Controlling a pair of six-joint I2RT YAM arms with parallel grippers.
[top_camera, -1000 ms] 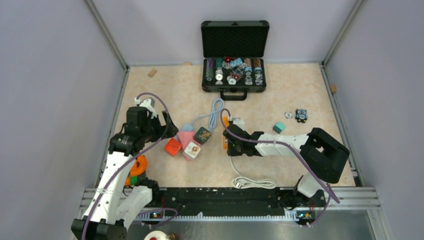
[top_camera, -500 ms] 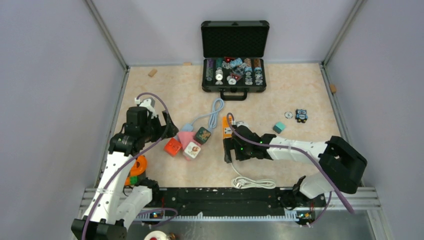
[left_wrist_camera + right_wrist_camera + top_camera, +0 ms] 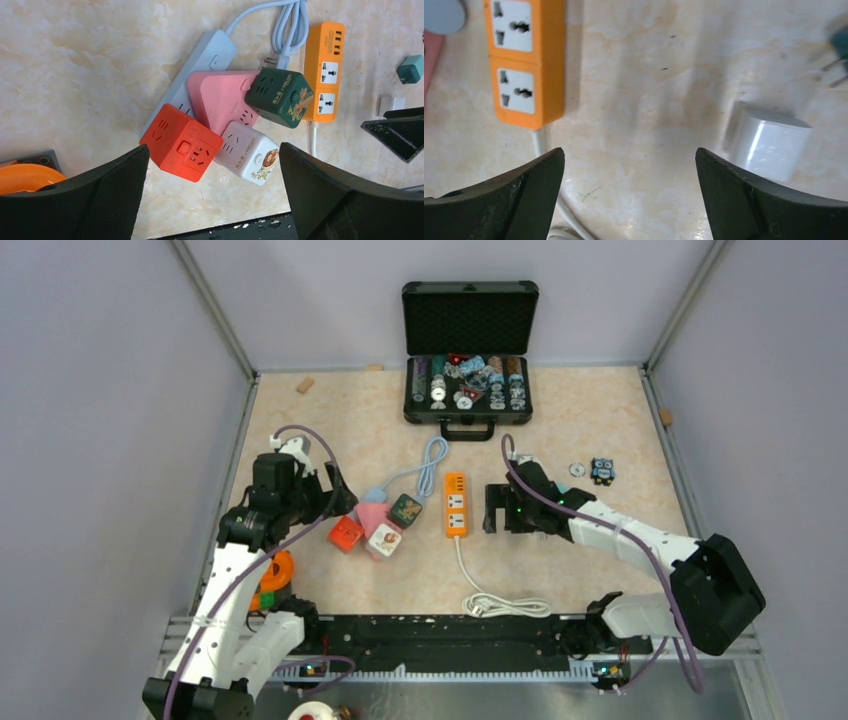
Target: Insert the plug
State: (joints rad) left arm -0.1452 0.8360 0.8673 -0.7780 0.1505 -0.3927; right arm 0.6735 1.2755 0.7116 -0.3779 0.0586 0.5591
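An orange power strip (image 3: 456, 505) (image 3: 526, 60) (image 3: 324, 70) lies flat mid-table, two of its sockets facing up, and a white cord (image 3: 505, 605) trails from it toward the near edge. A white plug block (image 3: 769, 142) (image 3: 391, 105) lies on the table to the right of it; in the top view my right arm hides it. My right gripper (image 3: 490, 510) (image 3: 629, 152) hangs open over bare table between the strip and the plug, holding nothing. My left gripper (image 3: 338, 492) (image 3: 214, 147) is open above the cube sockets, empty.
Left of the strip sit a red cube socket (image 3: 346, 533), a pink socket (image 3: 372, 515), a green one (image 3: 405, 508), a white one (image 3: 385, 538) and a pale blue cable (image 3: 432, 462). An open black case (image 3: 468, 390) stands at the back. A teal plug (image 3: 410, 70) lies near the white block.
My right gripper has opened and drawn away to the right of the orange strip, which now lies uncovered. The left arm has not moved.
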